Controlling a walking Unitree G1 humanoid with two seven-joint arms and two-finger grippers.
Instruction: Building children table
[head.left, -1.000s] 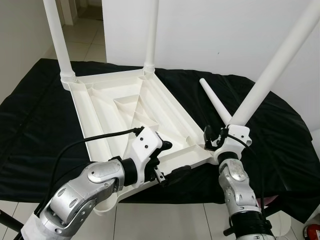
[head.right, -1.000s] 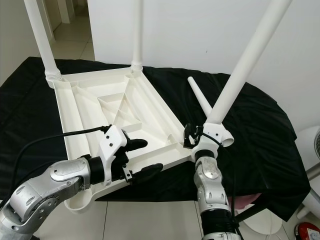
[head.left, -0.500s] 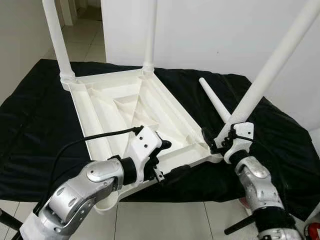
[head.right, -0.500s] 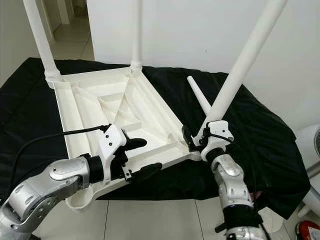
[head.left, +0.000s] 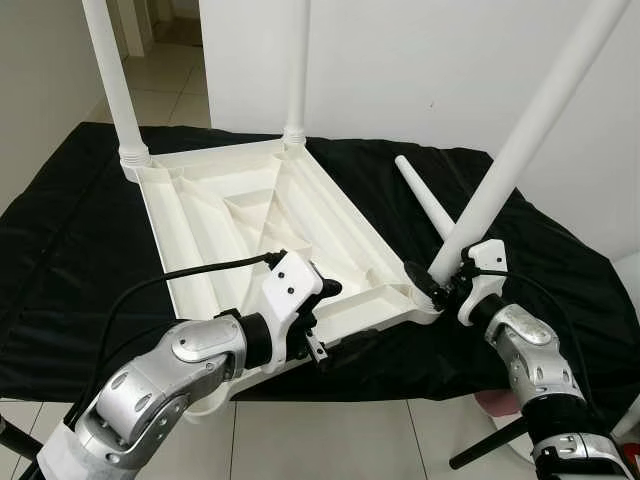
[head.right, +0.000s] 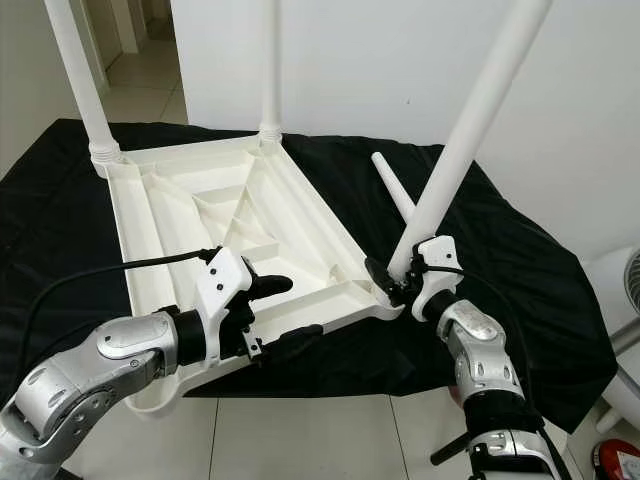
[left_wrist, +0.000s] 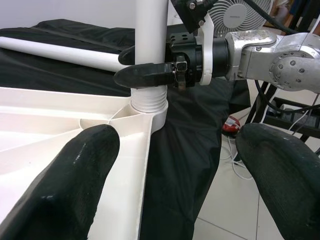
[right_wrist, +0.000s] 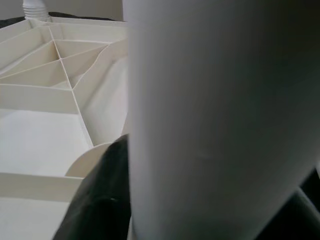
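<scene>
The left gripper (head.left: 330, 322), spread, straddles the tabletop (head.left: 215, 215) rim at 6 o'clock, steadying it; the right gripper (left_wrist: 135, 65) clamps a leg (head.left: 520, 145), seating it at 4 o'clock.

The two eye views look forward and down from the head at the upturned table (head.left: 262, 225), sharing nearly the same scene. The left wrist view faces along the table's near edge toward the right gripper (left_wrist: 150, 67) at the corner leg (left_wrist: 150, 30). The right wrist view sits very close against that leg, table ribs beyond
</scene>
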